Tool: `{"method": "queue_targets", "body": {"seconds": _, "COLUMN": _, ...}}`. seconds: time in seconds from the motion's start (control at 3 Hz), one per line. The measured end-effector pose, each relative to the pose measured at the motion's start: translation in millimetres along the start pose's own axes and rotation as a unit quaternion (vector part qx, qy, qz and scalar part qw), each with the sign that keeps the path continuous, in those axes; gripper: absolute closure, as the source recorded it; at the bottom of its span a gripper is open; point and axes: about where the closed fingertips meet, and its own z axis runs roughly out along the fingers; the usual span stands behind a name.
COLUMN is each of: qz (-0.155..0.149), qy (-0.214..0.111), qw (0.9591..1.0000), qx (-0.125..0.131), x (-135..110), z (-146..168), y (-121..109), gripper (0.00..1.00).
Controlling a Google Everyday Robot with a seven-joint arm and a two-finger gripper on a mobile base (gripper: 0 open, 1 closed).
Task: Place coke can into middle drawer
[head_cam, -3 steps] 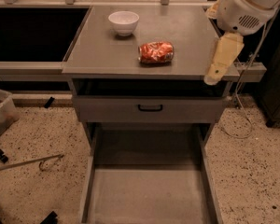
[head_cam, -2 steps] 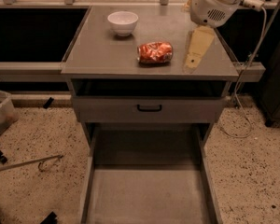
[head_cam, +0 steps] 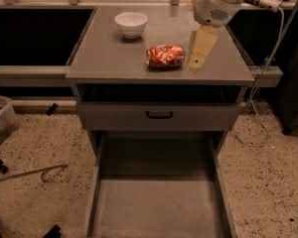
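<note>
The coke can (head_cam: 165, 55) lies on its side on the grey cabinet top (head_cam: 114, 53), red-orange and dented. My gripper (head_cam: 196, 63) hangs from the white arm (head_cam: 216, 1) just right of the can, its tip well above the top. It holds nothing. The middle drawer (head_cam: 159, 207) is pulled out below, a long grey tray with a bare floor and low side walls.
A white bowl (head_cam: 131, 24) stands on the top, behind and left of the can. A closed drawer front with a black handle (head_cam: 159, 115) sits above the open tray. A white cable (head_cam: 260, 93) hangs at the right. A bin (head_cam: 0, 120) and loose items lie on the speckled floor, left.
My gripper has moved left, from beyond the top's right edge to just right of the can. The can and bowl have not moved.
</note>
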Motion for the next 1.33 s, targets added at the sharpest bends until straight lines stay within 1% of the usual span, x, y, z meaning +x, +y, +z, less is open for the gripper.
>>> {"method": "queue_targets", "body": {"seconds": 0.33, "qz": -0.002, "qy": -0.010, "qw": 0.9999, "qx": 0.006, "x": -12, "z": 34, "y": -33, "gripper": 0.00}}
{"method": "queue_targets", "body": {"seconds": 0.67, "qz": 0.000, "qy": -0.015, "qw": 0.9999, "qx": 0.000, "x": -15, "z": 69, "y": -55, "gripper": 0.00}}
{"method": "queue_targets", "body": {"seconds": 1.33, "qz": 0.021, "qy": -0.037, "qw": 0.9986, "qx": -0.031, "x": -18, "z": 135, "y": -75, "gripper": 0.00}}
